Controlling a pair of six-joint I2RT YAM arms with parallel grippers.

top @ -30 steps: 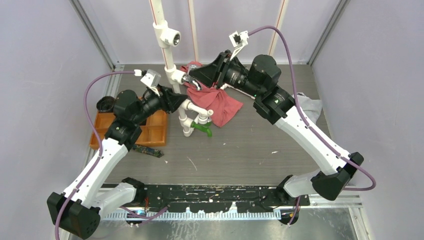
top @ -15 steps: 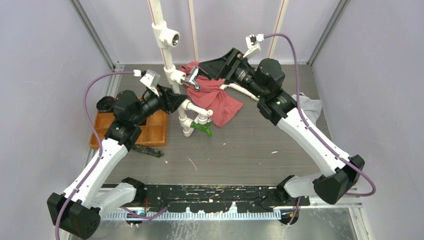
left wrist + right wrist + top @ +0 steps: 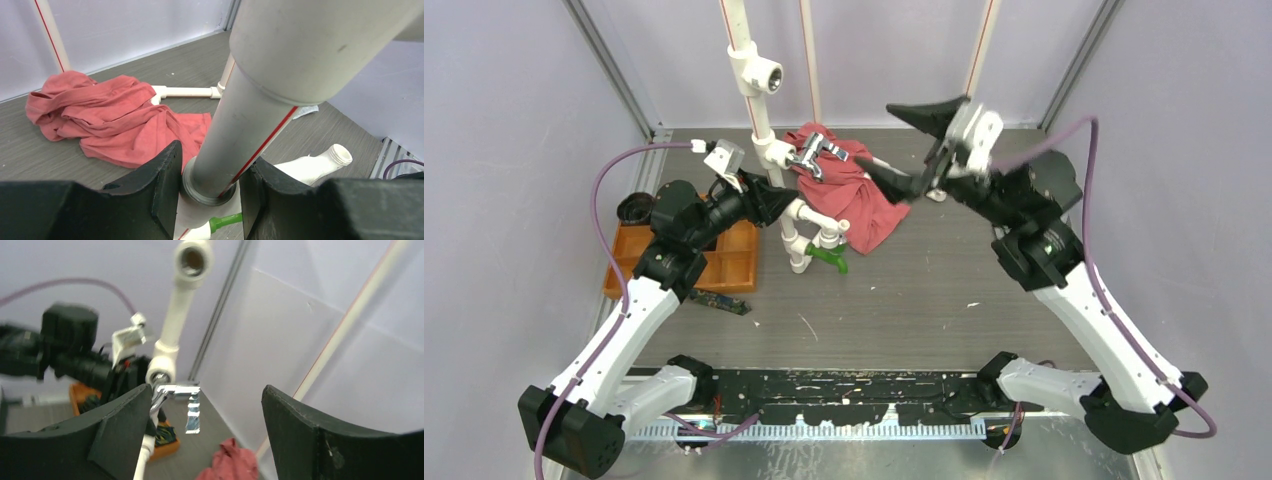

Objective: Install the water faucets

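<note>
Top external, green faucet (image 3: 832,260): low on white pipe (image 3: 250,120), near tabletop (image 3: 924,300).
Left fingers (image 3: 150,187): clamped around that pipe.
Silver faucet (image 3: 809,155): at pipe's middle fitting, over red cloth (image 3: 864,205).
Right fingers (image 3: 120,430): spread wide, apart from silver faucet.

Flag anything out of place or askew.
A crumpled red cloth lies heaped on the table beside the white pipe, below the silver faucet. It looks dumped there, not part of the plumbing. Nothing appears spilled or broken.
</note>
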